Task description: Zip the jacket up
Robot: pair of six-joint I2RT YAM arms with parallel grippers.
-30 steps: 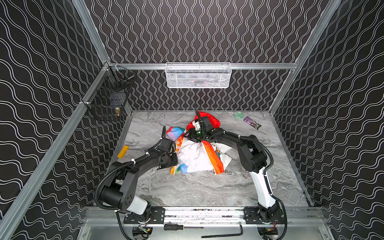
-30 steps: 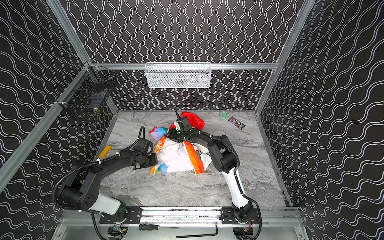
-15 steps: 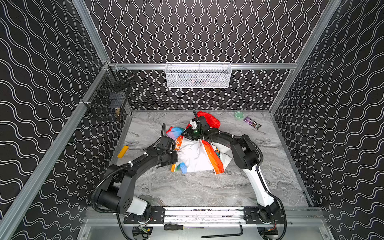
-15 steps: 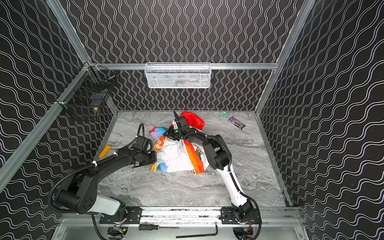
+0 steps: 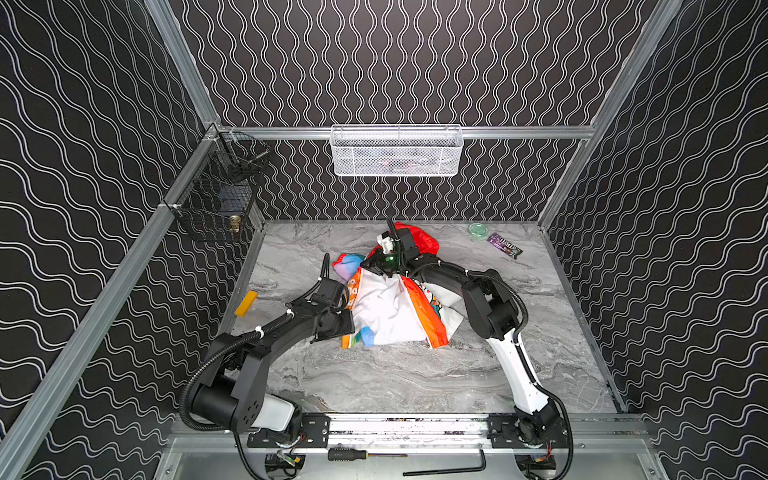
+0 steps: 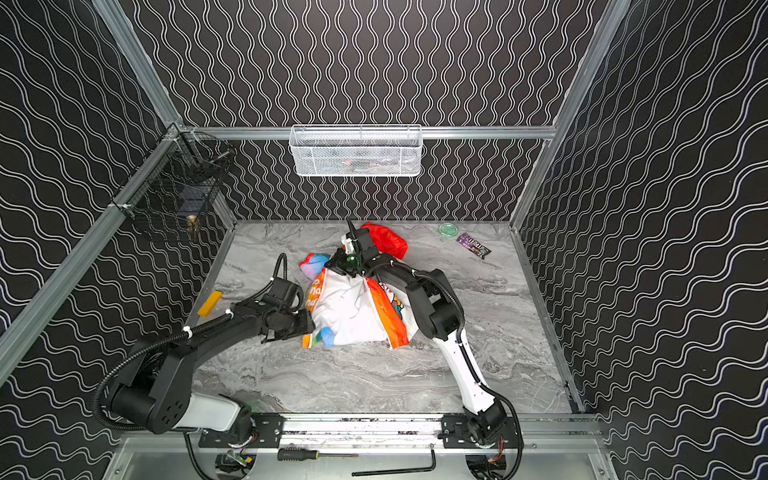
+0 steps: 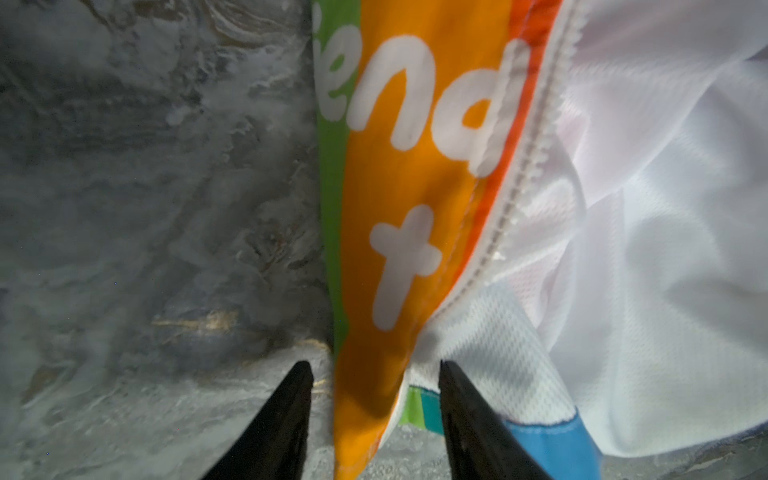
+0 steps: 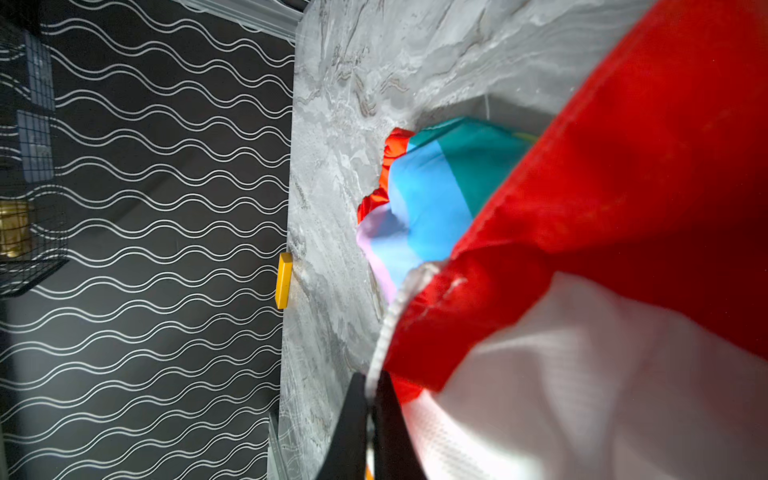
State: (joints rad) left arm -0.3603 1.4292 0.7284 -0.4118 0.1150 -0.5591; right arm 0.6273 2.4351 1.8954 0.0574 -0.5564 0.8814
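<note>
The jacket (image 5: 386, 311) is pictured unzipped. Its white zipper edge is pinched by the right gripper (image 8: 369, 388); its orange hem is straddled by the spread left gripper (image 7: 374, 368).

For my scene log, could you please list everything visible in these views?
jacket: one, rainbow-striped, red hood, white lining; table centre, unzipped
block: one, yellow; table's left edge
round item: one, green; back right
packet: one, purple; beside it
mesh basket: one, white; back rail
wire basket: one, black; left wall
screwdriver: one, black; front tray
hex key: one, black; front tray
table: one, grey marble
left gripper: black, open around jacket hem
right gripper: black, shut on jacket's zipper edge
</note>
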